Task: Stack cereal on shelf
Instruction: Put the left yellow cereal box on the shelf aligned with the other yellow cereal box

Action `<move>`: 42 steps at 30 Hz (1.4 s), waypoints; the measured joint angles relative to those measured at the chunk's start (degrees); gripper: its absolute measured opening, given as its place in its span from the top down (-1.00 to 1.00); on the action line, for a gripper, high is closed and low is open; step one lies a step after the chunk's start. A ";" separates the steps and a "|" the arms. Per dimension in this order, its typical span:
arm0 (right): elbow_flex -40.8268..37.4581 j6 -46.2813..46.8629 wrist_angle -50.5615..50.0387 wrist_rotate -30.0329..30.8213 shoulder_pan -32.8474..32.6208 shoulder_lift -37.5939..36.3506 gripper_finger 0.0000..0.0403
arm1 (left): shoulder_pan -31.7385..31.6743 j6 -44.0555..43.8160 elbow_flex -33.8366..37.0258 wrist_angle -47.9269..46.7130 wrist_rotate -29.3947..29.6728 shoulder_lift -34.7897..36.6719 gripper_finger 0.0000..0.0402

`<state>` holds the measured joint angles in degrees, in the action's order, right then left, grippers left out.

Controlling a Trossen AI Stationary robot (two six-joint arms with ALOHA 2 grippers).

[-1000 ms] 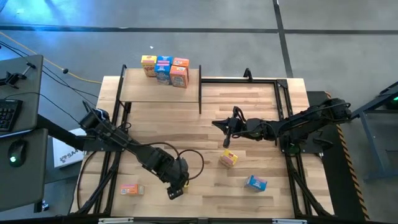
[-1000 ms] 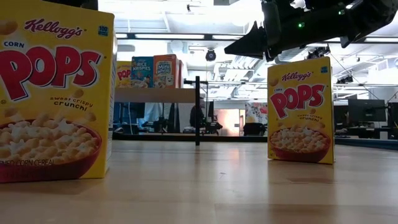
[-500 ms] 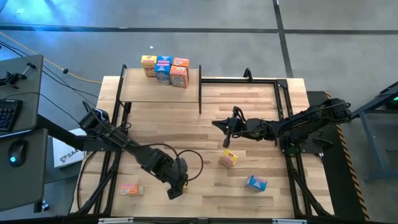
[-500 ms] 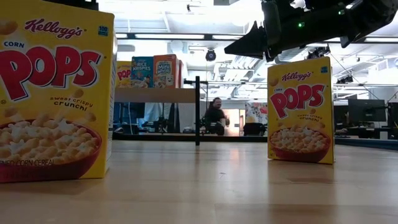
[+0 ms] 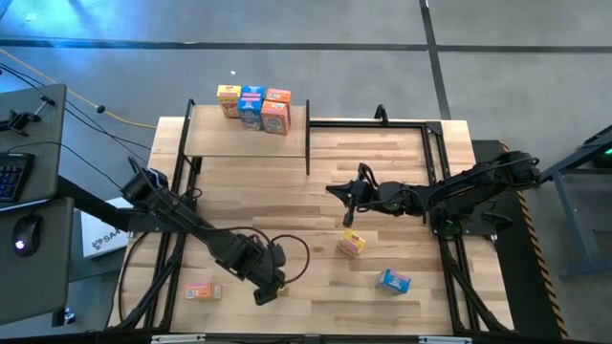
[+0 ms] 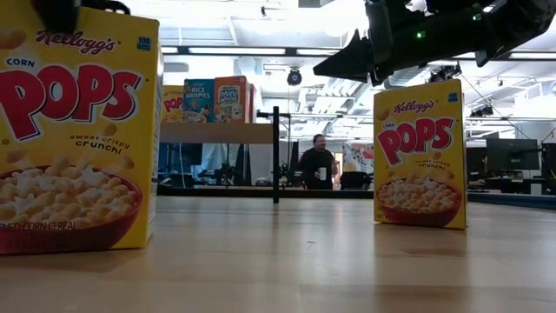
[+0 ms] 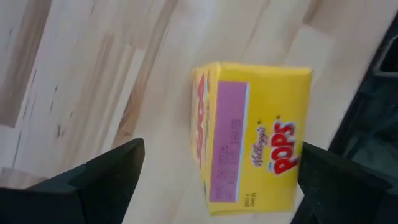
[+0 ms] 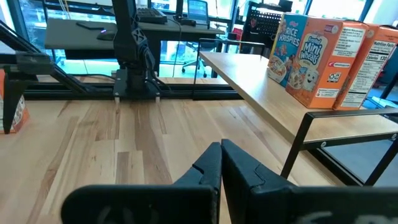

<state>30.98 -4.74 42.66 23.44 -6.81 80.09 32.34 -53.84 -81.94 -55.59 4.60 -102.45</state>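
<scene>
My left gripper [image 5: 267,287] is open near the table's near edge, just above a standing yellow cereal box [image 7: 252,140]. Its fingers stand on either side of the box with gaps showing, and it also appears at the box's top in the low view [image 6: 74,130]. My right gripper [image 5: 348,212] is shut and hovers mid-table, beyond a second yellow box [image 5: 351,245] that stands on the table. An orange box [image 5: 199,290] and a blue box [image 5: 393,280] lie flat on the tabletop. Several boxes [image 5: 253,107] stand on the light-wood shelf [image 5: 249,141].
The shelf sits at the table's far left on thin black posts [image 5: 308,148]. A black metal frame [image 5: 435,153] lines the table's right and far sides. Bare planks lie between the shelf and the loose boxes. A person [image 6: 317,165] stands far off in the room.
My left gripper has shifted a little toward the table's left and come down over the near yellow box; its dark fingers now show at the box's top in the low view. The boxes have stayed put. The person in the room has walked across.
</scene>
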 joint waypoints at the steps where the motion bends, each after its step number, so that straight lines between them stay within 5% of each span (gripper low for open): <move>1: 0.00 0.12 -0.05 0.00 0.00 0.00 1.00 | 0.04 0.04 0.28 0.26 0.03 0.00 -0.93; 8: 0.00 0.25 -0.02 0.00 0.00 0.00 1.00 | 0.37 0.61 0.71 1.05 0.13 0.04 -0.86; 32: 0.02 0.96 -0.88 -0.04 -0.09 0.00 1.00 | -5.40 18.59 1.49 -2.29 -1.99 8.26 0.03; 42: 0.02 0.41 -0.82 -0.02 -0.09 0.00 1.00 | -5.17 10.39 1.49 -0.14 -2.64 8.63 -0.12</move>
<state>31.00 -4.33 41.85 23.42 -6.90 80.09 27.16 -43.45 -80.44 -55.73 1.96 -93.82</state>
